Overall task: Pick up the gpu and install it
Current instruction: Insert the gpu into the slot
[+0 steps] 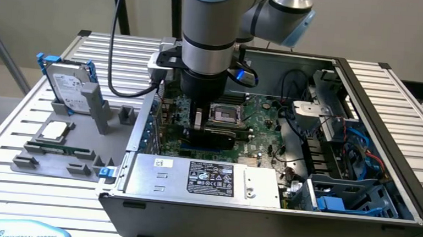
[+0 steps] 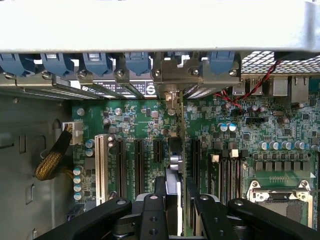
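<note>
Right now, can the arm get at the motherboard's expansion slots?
Likely yes: the tool, gripping the gpu edge-on, hangs right over the expansion slots in the open case, nothing visible between.

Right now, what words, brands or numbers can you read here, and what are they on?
"UNIVERSAL ROBOTS": on the teal-edged device, exterior view's lower left.
Print on the black label of the power supply: too small to read.
Print on the hard drive: too small.
The white sticker in the wrist view: blurred.

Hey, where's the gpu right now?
Toward the exterior view's left inside the open computer case, the gpu is held by the gripper over the motherboard, next to the CPU socket.
</note>
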Controlling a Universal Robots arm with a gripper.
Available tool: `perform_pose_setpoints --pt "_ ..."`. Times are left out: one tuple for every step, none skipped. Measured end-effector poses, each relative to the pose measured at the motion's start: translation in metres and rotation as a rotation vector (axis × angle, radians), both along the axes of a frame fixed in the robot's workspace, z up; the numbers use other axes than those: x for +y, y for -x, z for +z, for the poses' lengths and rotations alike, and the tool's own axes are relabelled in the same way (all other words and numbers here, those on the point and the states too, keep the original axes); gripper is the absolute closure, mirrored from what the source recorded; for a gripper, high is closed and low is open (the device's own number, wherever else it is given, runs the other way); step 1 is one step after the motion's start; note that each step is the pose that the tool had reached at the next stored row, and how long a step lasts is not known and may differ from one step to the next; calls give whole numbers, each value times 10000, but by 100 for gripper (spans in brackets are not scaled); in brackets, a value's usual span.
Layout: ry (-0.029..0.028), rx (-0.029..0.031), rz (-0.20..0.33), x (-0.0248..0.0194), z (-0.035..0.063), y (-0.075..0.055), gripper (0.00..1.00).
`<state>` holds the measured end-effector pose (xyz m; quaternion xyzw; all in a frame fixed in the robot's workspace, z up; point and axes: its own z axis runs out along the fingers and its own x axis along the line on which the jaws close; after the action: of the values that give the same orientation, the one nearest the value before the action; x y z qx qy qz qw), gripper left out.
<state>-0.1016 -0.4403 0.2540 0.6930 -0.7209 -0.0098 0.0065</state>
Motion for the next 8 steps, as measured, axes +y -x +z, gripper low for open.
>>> perform_pose_setpoints --pt "1 0 0 0 -3 0 73" --pt "1 1 0 0 -6 0 73" --pt "1 1 0 1 -9 0 73" --pt "2 1 0 0 -12 0 73" --pt "1 1 0 1 -15 0 73" --pt "2 1 0 1 -17 0 73" --pt "0 2 -1 1 -20 1 73" --pt "0 2 -1 1 -21 1 73"
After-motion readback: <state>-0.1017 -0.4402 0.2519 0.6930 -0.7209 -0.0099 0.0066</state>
